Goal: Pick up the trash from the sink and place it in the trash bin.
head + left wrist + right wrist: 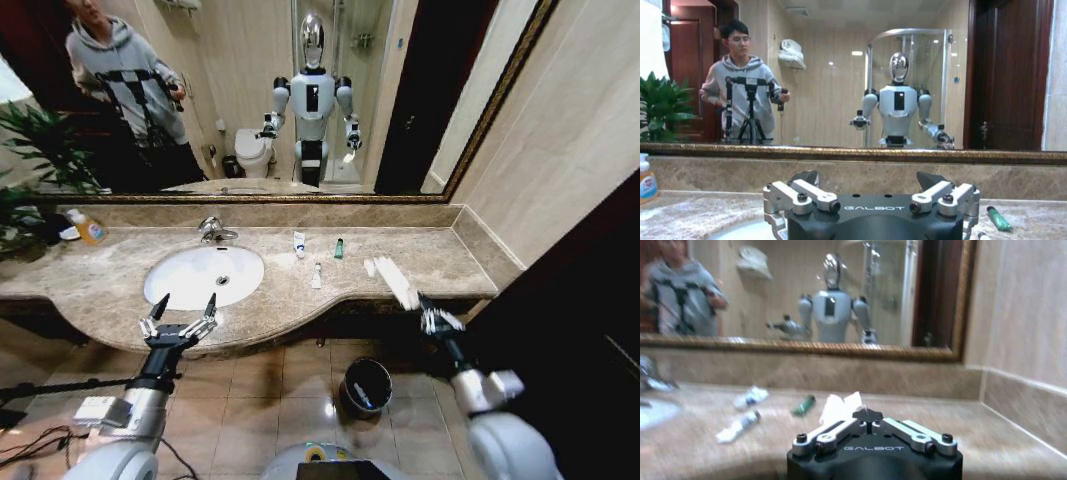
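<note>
The right gripper [428, 310] hangs off the desk's [440, 262] front edge, fingers together on a white wrapper [395, 282]. The left gripper [185, 305] waits spread before the sink [204, 276]. Two white tubes [299, 243] and a green bottle [339, 248] lie on the desk; the trash bin [365, 386] stands on the floor below.

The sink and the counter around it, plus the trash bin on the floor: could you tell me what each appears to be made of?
The sink looks like glazed white ceramic: smooth, uniformly white, glossy. The counter appears to be polished marble or similar stone, judging by its mottled beige-brown veining. The trash bin seems dark metal, its rim catching bright highlights, though plastic cannot be ruled out.
</note>
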`<state>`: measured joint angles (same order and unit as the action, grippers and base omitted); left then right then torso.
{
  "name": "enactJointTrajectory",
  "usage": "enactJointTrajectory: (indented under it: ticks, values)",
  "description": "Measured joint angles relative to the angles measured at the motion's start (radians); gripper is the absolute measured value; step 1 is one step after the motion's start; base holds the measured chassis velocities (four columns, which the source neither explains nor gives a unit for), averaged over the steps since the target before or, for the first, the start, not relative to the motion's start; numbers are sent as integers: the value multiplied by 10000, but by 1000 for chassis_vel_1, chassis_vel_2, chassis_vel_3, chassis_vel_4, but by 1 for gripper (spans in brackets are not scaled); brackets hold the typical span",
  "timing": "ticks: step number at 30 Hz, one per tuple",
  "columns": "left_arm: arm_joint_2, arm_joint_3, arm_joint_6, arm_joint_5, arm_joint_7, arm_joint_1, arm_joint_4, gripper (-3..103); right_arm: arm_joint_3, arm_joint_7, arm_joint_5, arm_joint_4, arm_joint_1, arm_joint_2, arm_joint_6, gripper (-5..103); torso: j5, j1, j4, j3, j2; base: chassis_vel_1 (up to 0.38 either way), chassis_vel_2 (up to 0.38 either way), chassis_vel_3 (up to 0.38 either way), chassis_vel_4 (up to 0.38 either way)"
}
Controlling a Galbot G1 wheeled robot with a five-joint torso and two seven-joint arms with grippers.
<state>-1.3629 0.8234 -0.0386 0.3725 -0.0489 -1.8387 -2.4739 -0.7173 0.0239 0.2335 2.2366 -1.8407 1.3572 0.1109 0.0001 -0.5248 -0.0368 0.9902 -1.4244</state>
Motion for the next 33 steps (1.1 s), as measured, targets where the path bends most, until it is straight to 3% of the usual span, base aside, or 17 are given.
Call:
enactJointTrajectory:
  ticks: [10,18,21,33]
  values:
    - [0,0,0,0,0,0,0,100,430,205,-1351,-2355,109,1301,1158,0,-2,-2,-1,2,1,0,0,0,0]
    - [0,0,0,0,0,0,0,100,691,359,-2020,-4836,197,1344,1923,0,-2,-2,1,2,1,0,0,0,0]
    - [0,0,0,0,0,1,0,100,687,302,-2815,-6560,999,1563,2541,0,0,-2,-1,2,2,0,0,0,0]
    - [0,0,0,0,0,1,0,100,680,255,-3556,-10118,3010,1554,3039,0,-1,-3,-1,3,3,0,0,0,0]
